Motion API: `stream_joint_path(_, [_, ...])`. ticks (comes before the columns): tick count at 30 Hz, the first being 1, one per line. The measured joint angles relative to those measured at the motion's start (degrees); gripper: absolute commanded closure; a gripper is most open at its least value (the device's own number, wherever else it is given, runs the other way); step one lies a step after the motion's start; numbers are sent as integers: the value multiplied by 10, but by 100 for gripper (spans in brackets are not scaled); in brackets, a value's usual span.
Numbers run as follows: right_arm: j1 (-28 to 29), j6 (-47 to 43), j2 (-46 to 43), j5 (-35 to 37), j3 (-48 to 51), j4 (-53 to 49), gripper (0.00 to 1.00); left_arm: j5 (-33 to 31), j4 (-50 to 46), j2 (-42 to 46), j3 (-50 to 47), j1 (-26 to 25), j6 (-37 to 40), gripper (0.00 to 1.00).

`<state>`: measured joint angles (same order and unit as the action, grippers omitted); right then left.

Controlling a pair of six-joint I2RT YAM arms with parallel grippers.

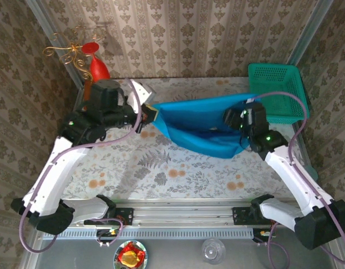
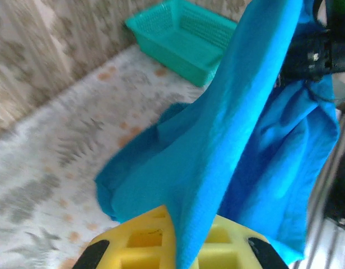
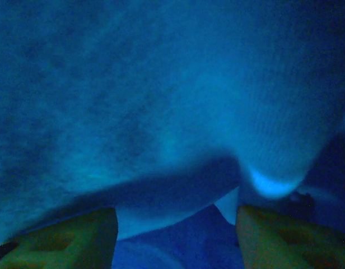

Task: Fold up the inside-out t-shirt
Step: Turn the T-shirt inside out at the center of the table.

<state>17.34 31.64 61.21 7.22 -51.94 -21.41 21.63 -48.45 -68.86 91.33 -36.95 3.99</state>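
- Left hand point(image 2: 178, 251): clamped shut on one t-shirt point(image 1: 200, 126) edge, well apart from the basket point(image 1: 273, 68).
- Right hand point(image 3: 175, 224): fingers apart, cloth draped over them, near the basket.
- T-shirt: slung between both hands, sagging; no fold made, so all folding appears to remain.

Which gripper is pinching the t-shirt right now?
The left gripper: the t-shirt is clamped between its closed yellow fingers. The right gripper has its fingers standing apart, with cloth only hanging loose before them.

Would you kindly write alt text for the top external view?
A teal-blue t-shirt hangs above a floral table, one end clamped in the shut left pincer, the other at the right pincer. A green basket sits far right.
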Motion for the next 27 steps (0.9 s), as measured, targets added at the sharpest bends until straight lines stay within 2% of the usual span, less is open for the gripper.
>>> stream_joint_path(3, [42, 29, 4, -16, 49, -24, 42, 19, 18, -3, -51, -3, -24, 100])
stream_joint_path(6, [91, 49, 22, -29, 68, -30, 42, 32, 30, -6, -63, -6, -39, 100])
stream_joint_path(11, [141, 76, 102, -48, 67, -5, 32, 46, 56, -6, -56, -9, -44, 100])
stream_joint_path(15, [155, 88, 192, -58, 50, 4, 19, 57, 71, -6, -47, -10, -45, 100])
stream_joint_path(16, [156, 92, 217, -61, 39, 5, 13, 56, 76, -4, -47, -9, -45, 100])
stream_joint_path(17, [157, 94, 240, -62, 26, 5, 0, 56, 80, -2, -47, -9, -47, 100])
stream_joint_path(22, [164, 82, 341, -57, -49, -14, 0, 45, 82, 11, -47, -9, -52, 100])
stream_joint_path(24, [168, 71, 379, -42, -78, -24, 4, 37, 82, 17, -47, -9, -54, 100])
stream_joint_path(25, [171, 64, 395, -33, -89, -31, 8, 29, 82, 19, -47, -9, -54, 100])
stream_joint_path(27, [174, 55, 420, -17, -102, -44, 25, 14, 83, 24, -47, -9, -56, 100])
